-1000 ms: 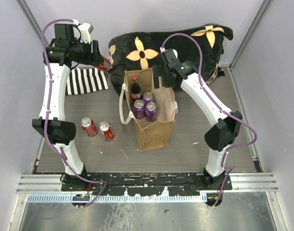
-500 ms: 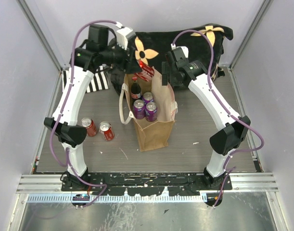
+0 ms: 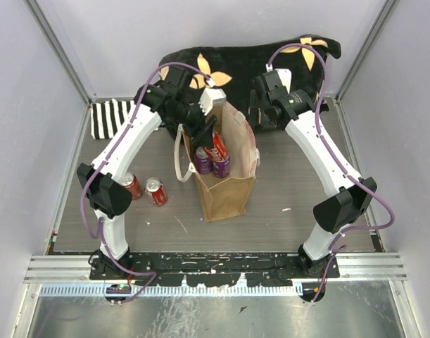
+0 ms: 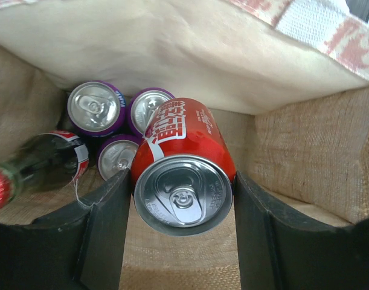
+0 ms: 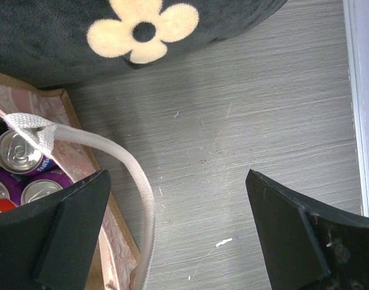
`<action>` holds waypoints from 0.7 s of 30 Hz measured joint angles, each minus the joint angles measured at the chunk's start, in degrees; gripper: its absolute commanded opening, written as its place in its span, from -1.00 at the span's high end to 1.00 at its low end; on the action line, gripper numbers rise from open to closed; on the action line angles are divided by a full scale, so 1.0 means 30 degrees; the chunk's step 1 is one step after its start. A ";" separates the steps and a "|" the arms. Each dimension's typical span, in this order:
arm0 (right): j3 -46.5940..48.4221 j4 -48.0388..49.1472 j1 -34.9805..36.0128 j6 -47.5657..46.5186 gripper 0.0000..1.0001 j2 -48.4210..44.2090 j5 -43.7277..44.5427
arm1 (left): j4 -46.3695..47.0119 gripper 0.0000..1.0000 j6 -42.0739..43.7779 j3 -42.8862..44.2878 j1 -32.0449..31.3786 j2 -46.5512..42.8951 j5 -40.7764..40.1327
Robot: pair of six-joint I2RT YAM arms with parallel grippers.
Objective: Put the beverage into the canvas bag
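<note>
Two loose red cans (image 3: 131,186) lie on the table (image 3: 299,190), left of the canvas bag (image 3: 227,190). Left gripper (image 4: 182,208) clamped on the red beverage can (image 4: 183,151) — held inside the bag's mouth, above purple cans (image 4: 95,107) and a bottle (image 4: 33,166). Right gripper (image 5: 178,226) spread wide, holding nothing, just right of the bag.

1. The red aluminium drink can with white lettering (image 4: 185,134) is unopened, its tab flat on the silver top. It hangs tilted just inside the bag's open mouth, pinched at both sides by the black fingers of the left gripper (image 4: 183,184)
2. The tall tan-brown canvas bag with cream strap handles (image 3: 227,191) stands upright, its mouth wide open and its pale side panels printed red
</note>
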 measured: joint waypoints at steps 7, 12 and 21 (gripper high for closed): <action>-0.1042 -0.0022 -0.0087 0.0284 -1.00 -0.0066 0.0000 | -0.0991 1.00 0.2688 -0.1158 -0.0576 0.0007 -0.0357; -0.1311 -0.0015 -0.0248 0.0284 -1.00 -0.0131 -0.0102 | -0.1151 1.00 0.3738 -0.1909 -0.0918 0.0007 -0.0991; -0.1486 -0.0007 -0.0597 0.0270 -1.00 -0.0270 -0.0219 | -0.0721 1.00 0.4437 -0.4590 -0.1581 -0.0087 -0.1989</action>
